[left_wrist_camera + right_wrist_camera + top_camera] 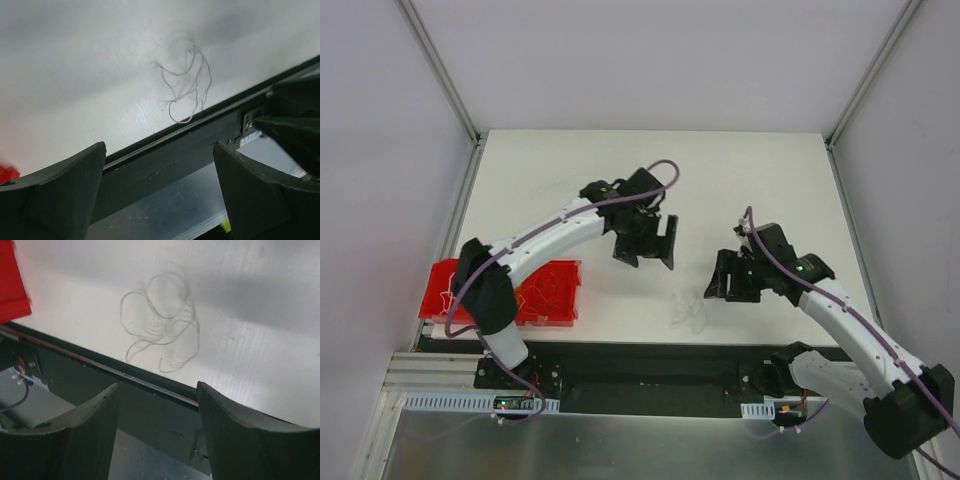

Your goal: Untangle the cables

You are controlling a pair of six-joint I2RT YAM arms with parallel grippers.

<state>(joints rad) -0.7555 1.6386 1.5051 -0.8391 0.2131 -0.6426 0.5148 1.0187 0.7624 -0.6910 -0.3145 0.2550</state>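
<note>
One pale cable tangle (687, 310) on worktop (740, 180); two grippers, left gripper (645, 256) and right gripper (734, 280), spread wide, empty.

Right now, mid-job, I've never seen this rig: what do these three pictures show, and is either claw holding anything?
The overhead picture looks down on a white table with two robot arms bolted at its near edge. Each ends in a two-finger claw: the left claw and the right claw. The other two pictures come from wrist cameras, each looking past its own dark fingers. A whitish cable tangle lies loose on the table near its front edge. A red tray sits at the far left. Both claws are open and hold nothing.
</note>
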